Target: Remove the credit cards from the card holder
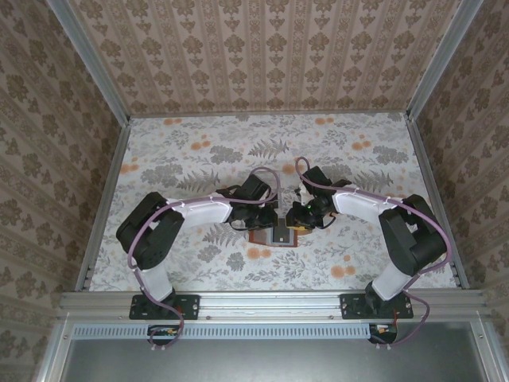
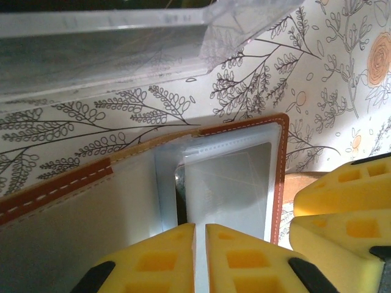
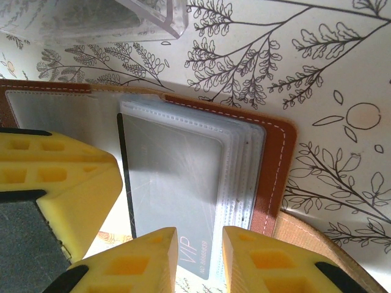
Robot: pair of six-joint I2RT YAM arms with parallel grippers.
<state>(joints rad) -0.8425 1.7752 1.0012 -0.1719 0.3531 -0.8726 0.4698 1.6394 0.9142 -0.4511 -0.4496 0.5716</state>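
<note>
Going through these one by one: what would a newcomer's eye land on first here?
The yellow foam-fingered left hand and right hand crowd together over the open reddish-brown leather card holder at the middle of the floral-patterned table. In the right wrist view, a glossy grey card marked VIP lies inside its clear sleeve, its lower end between the right hand's fingers. A clear plastic tray lies just beyond the holder.

From above, the wallet (image 1: 259, 238) sits largely hidden under the left gripper (image 1: 269, 220) and right gripper (image 1: 301, 216), its cards (image 1: 281, 235) too small to tell; the blurred clear tray (image 2: 104, 55) runs off the left wrist view's top edge
</note>
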